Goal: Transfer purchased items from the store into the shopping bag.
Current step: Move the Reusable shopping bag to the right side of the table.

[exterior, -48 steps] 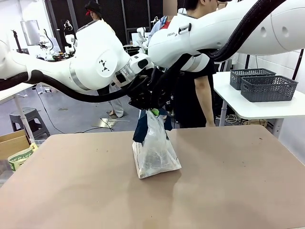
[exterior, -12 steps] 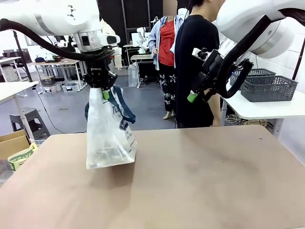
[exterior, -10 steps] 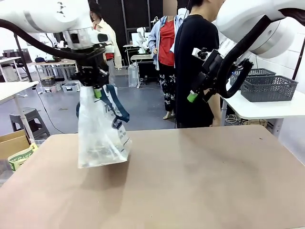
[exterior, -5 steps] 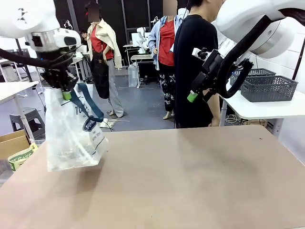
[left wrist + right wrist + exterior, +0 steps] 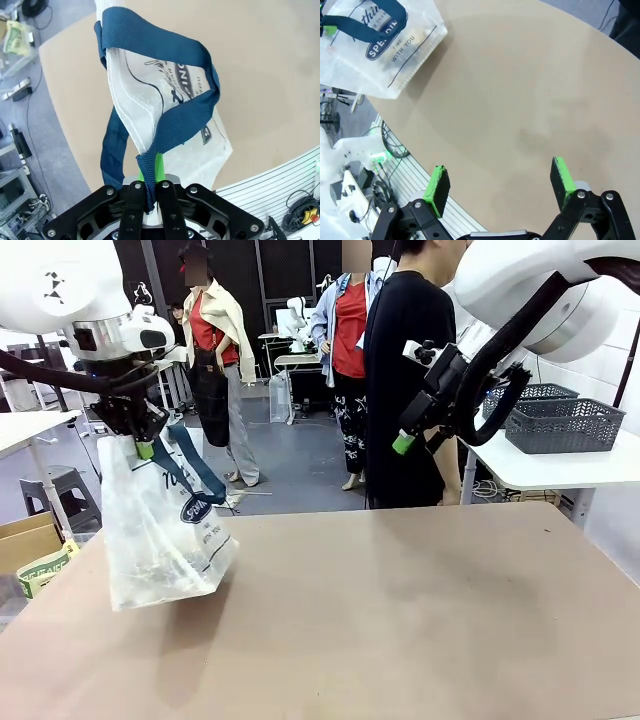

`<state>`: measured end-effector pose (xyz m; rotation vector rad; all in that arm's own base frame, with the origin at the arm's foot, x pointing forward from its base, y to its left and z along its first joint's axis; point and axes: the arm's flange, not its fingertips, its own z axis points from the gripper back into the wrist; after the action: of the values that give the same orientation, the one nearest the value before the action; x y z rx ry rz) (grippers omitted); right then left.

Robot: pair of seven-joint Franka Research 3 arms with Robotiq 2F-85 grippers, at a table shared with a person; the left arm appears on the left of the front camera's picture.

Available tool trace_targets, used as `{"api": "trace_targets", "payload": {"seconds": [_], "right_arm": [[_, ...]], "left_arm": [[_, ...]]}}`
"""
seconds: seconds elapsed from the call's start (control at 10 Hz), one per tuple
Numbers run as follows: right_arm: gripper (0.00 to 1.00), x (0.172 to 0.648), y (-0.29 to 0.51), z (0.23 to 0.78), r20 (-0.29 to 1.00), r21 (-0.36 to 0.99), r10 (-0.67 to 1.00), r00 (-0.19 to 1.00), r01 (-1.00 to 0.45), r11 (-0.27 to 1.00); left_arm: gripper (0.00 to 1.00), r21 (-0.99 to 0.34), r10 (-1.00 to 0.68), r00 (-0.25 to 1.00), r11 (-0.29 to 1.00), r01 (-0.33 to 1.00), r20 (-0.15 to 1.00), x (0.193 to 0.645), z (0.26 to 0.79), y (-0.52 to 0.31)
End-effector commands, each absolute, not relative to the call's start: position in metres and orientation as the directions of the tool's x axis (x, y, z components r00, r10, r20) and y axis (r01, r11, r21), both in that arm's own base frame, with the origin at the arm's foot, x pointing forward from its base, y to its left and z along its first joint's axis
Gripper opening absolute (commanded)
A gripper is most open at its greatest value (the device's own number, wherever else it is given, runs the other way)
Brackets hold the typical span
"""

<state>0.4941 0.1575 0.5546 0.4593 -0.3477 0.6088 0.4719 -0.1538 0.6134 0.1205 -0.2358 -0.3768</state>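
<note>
Currently: shopping bag (image 5: 160, 540), whitish with navy strap handles (image 5: 165, 117), hangs from your left claw (image 5: 143, 445), which is pinched tight on a strap; the bag's bottom sits near the table's (image 5: 400, 620) left edge. Right claw (image 5: 408, 437), spread wide and empty, is raised above the far right part. Contents, dim through the plastic, are unidentifiable. You should lower it gently, keep the strap taut, and set it well inside the edge before releasing.

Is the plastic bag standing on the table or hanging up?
Hanging: the left gripper pinches its blue strap, and the bag dangles tilted above the table.
</note>
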Motion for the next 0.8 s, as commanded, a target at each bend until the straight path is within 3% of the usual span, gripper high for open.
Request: {"api": "trace_targets", "payload": {"seconds": [0.0,0.3,0.7], "right_arm": [[1.00,0.494,0.159,0.556,0.445,0.326,0.447,0.776,-0.605,0.727],[1.00,0.494,0.159,0.556,0.445,0.326,0.447,0.776,-0.605,0.727],[1.00,0.494,0.159,0.556,0.445,0.326,0.447,0.776,-0.605,0.727]], "left_arm": [[0.00,0.161,-0.375,0.902,0.924,0.346,0.216,0.473,0.630,-0.153],[0.00,0.163,-0.364,0.911,0.928,0.335,0.197,0.478,0.617,-0.147],[0.00,0.176,-0.375,0.883,0.925,0.337,0.282,0.506,0.631,-0.088]]}}
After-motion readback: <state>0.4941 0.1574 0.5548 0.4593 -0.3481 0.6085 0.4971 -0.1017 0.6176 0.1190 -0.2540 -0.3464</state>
